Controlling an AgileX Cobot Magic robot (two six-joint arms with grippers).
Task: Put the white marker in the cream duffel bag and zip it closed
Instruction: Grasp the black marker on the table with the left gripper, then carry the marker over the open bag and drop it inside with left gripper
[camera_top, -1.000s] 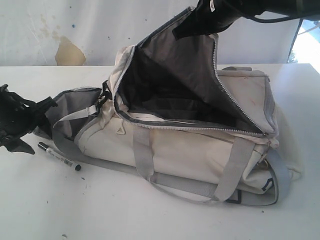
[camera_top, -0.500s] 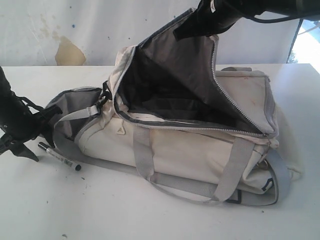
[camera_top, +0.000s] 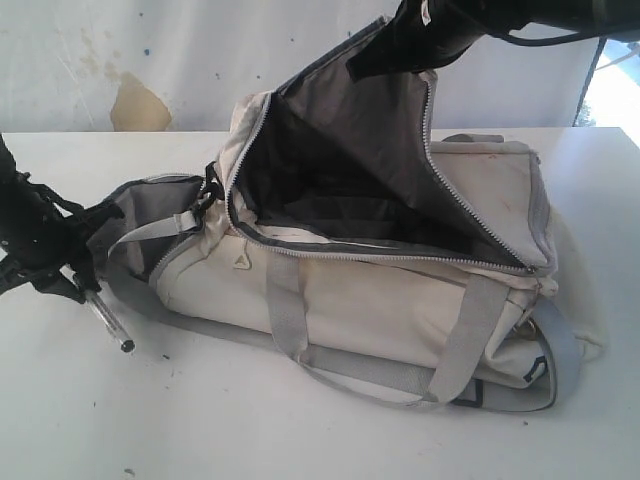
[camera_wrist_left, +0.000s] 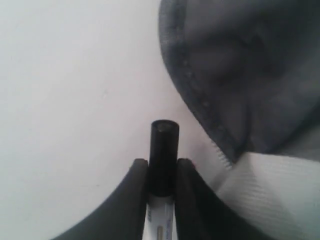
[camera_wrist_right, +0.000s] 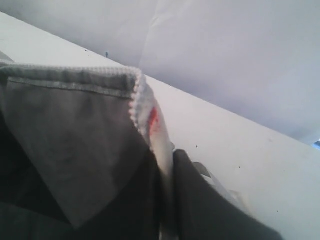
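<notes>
Two tight pinches: left gripper (camera_wrist_left: 162, 172) on the marker (camera_wrist_left: 164, 137) at its black cap, right gripper (camera_wrist_right: 167, 167) on the bag (camera_top: 380, 290) flap.

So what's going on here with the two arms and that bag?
The right gripper holds up the flap of the cream duffel bag, so the bag gapes open. The left gripper is clamped on the white marker, low beside the bag's end. The marker is not in the bag yet.

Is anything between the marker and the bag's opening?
Nothing visible blocks it. The right end effector holds the flap up, so the cream duffel bag gapes open. The white marker, in the left end effector, only has the bag's grey end to clear.
</notes>
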